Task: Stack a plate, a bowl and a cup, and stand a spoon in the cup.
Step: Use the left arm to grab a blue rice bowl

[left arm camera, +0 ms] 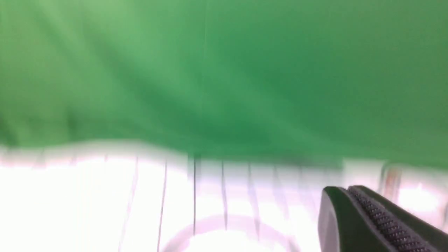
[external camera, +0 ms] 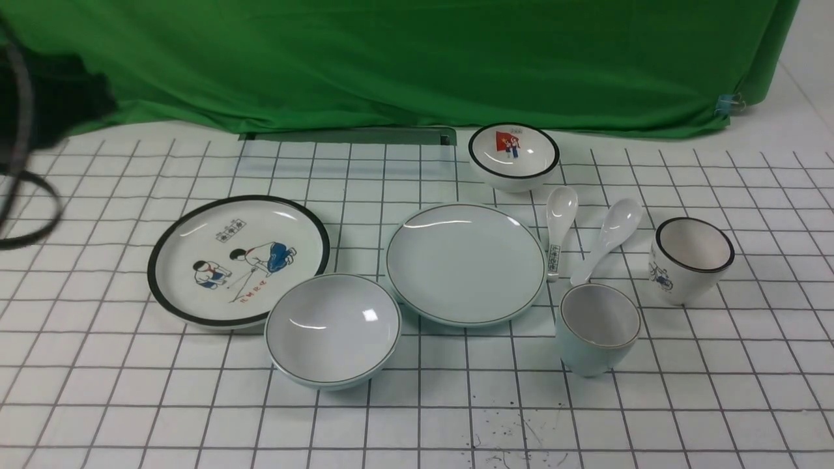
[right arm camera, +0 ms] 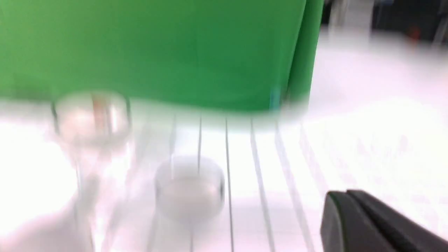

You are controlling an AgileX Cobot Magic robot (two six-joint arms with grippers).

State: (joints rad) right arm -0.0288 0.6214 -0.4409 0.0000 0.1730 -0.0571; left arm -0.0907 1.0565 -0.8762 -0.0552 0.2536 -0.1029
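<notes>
Nearest on the desk (external camera: 717,397) sat the bowl (external camera: 333,329) at left and the cup (external camera: 599,326) at right. Farther, between them, lay the plate (external camera: 465,262) — the spoon (external camera: 609,238) just beyond the cup. The left pincer (left arm camera: 353,220) and right pincer (right arm camera: 350,220) each showed only as a blur — fingers spread or pressed together, I could not tell.

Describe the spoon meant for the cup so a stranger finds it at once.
Start at the plain pale plate in the middle. Two white spoons lie just right of it; the wanted spoon is the outer one, slanting towards the pale cup. Its handle is blank; the inner spoon bears printed marks.
</notes>
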